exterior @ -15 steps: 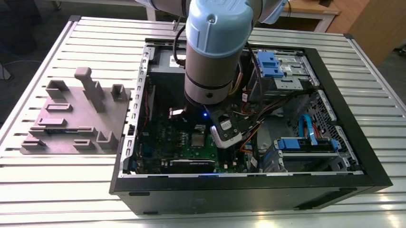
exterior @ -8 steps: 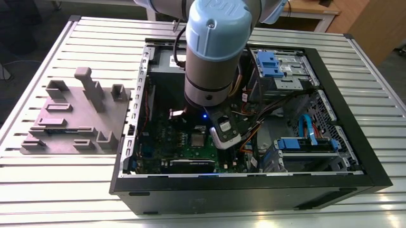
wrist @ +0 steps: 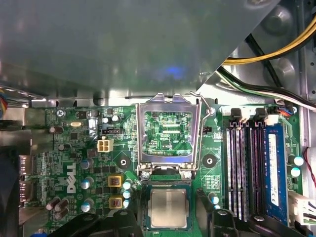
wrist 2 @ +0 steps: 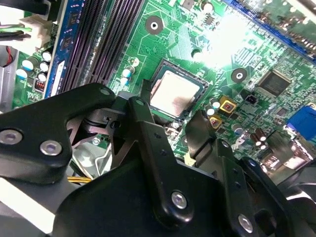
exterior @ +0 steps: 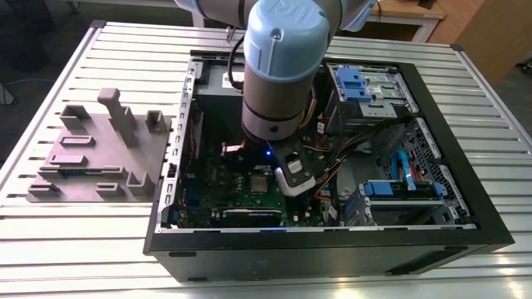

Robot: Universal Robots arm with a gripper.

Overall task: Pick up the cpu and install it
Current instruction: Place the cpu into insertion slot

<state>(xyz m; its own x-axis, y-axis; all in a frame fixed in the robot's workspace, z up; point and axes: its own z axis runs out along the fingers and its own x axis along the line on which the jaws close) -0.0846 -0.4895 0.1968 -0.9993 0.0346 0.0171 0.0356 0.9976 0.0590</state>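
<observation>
Between the spread fingers (wrist 2: 197, 133) of the gripper (wrist 2: 173, 100) lies the cpu (wrist 2: 177, 93).

The cpu (wrist: 169, 208) is matt silvery metal; the motherboard (wrist: 74, 148) looks glossy.

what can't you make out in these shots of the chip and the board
- chip: in the second wrist view the gripper covers one side of its socket, so full seating is unclear
- board: same view, glare washes out a patch
- board, first wrist view: a blurred grey panel hides one end
- inside of the case, exterior view: the arm blocks the middle, and the parts are too small
</observation>
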